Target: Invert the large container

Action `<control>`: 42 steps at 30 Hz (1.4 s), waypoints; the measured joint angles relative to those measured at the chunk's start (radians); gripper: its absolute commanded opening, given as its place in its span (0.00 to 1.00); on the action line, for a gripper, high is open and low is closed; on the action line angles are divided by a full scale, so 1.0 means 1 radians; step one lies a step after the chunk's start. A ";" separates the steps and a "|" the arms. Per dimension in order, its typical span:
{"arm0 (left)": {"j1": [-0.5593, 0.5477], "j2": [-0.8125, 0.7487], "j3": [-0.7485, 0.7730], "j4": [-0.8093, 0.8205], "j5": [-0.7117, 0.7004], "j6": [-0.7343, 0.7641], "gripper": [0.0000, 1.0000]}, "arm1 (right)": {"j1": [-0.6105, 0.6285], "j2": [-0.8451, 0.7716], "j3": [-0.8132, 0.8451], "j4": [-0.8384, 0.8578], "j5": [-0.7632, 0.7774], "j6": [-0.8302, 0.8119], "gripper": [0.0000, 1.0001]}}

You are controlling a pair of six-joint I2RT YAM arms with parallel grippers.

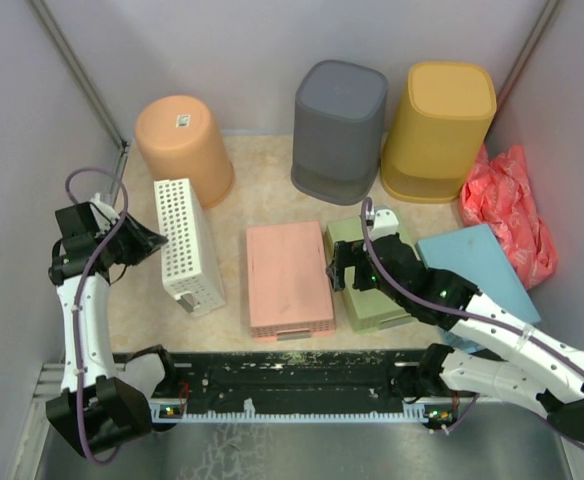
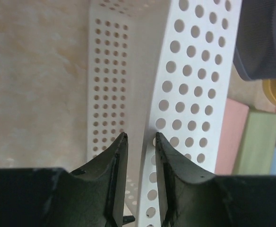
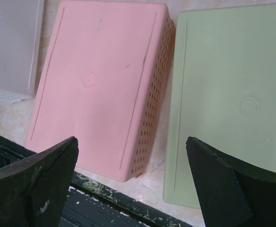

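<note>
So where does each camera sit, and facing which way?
Top external: above and behind, looking down on the table; left arm and right arm show.
Left wrist: on the left arm, facing the white perforated basket past the left end effector.
Right wrist: on the right arm, facing the pink basket and green basket past the right end effector.
All share the pink and green baskets.

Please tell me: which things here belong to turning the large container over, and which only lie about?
Job: white perforated basket, lying on its side; left gripper at its wall.
Lying about: pink basket, green basket, grey bin, yellow bin, orange bucket, blue item, red bag.
</note>
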 measured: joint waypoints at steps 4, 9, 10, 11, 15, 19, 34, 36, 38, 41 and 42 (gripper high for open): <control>0.005 -0.018 0.004 -0.005 -0.153 -0.004 0.81 | 0.000 0.011 0.000 0.001 -0.008 -0.005 0.96; 0.009 -0.013 0.004 -0.013 -0.267 -0.028 0.82 | 0.000 0.012 0.000 0.001 -0.012 -0.008 0.96; 0.009 -0.014 0.004 -0.013 -0.282 -0.031 0.83 | 0.000 0.012 0.000 0.001 -0.012 -0.008 0.96; 0.009 -0.015 0.004 -0.013 -0.298 -0.035 0.83 | 0.000 0.012 0.000 0.001 -0.012 -0.008 0.96; 0.011 -0.010 -0.003 -0.040 -0.380 -0.041 0.80 | 0.000 0.011 0.000 0.000 -0.012 -0.008 0.96; 0.011 0.034 -0.034 -0.131 -0.465 -0.065 0.80 | 0.000 0.003 0.000 -0.001 -0.011 -0.008 0.96; -0.152 -0.114 0.170 -0.136 -0.304 -0.039 1.00 | -0.008 0.023 0.023 -0.016 0.046 -0.022 0.99; -0.294 -0.113 0.198 -0.122 -0.326 -0.048 1.00 | -0.042 0.042 0.043 -0.029 0.057 -0.029 0.99; -0.440 -0.104 0.203 -0.103 -0.359 -0.074 1.00 | -0.118 0.058 0.061 -0.043 0.057 -0.029 0.99; -0.652 -0.061 0.203 -0.091 -0.444 -0.115 1.00 | -0.287 0.072 0.083 -0.066 0.040 -0.027 0.99; -0.722 -0.039 0.203 -0.084 -0.482 -0.125 1.00 | -0.336 0.074 0.089 -0.074 0.031 -0.025 0.99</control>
